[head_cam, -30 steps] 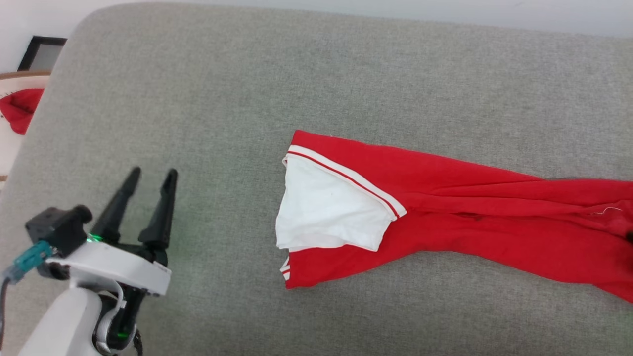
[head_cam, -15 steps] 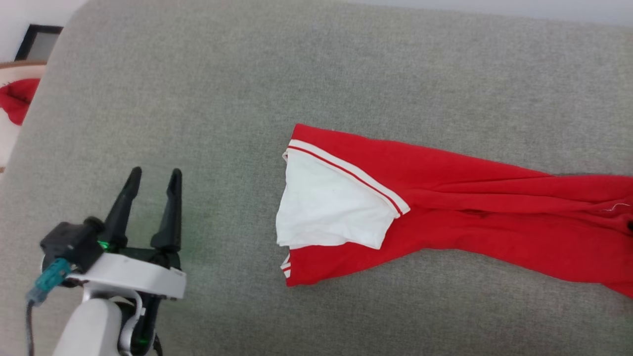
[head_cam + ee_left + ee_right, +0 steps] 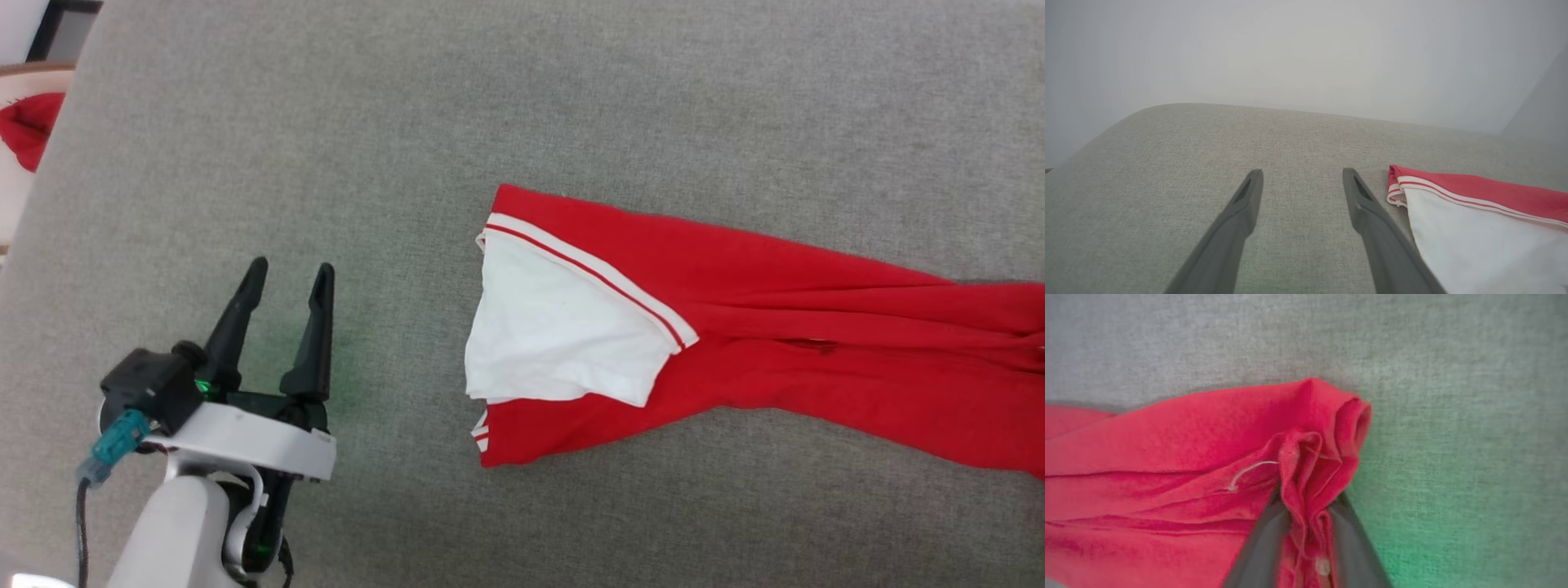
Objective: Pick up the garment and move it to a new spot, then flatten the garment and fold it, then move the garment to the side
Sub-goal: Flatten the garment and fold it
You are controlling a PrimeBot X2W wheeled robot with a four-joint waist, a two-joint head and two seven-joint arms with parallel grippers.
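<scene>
Head view, with both wrist views. Compared with a second ago the head camera has tipped, so the far edge of the grey cushion (image 3: pixel 408 122) has left the top of the picture and everything sits a little higher and further right. Within that shift, the left tool (image 3: pixel 291 266) now stands somewhat nearer the sleeve end of the garment (image 3: pixel 775 343) than before, its two dark fingers spread apart and holding nothing, well above the cushion and beside the cloth without touching it. The garment lies drawn out lengthwise across the cushion's right half much as it did. Its white lining (image 3: pixel 555 343) is turned outward at the left end under the striped trim (image 3: pixel 588 269), and its far end runs off the right edge. In the right wrist view the right tool (image 3: pixel 1308 495) has its fingers on both sides of a bunched ridge of red cloth at that far end, closing on it but not yet clamped. At the upper left edge a pale container with a brown rim (image 3: pixel 37 69) holds a red item (image 3: pixel 24 126), whose kind cannot be told.
</scene>
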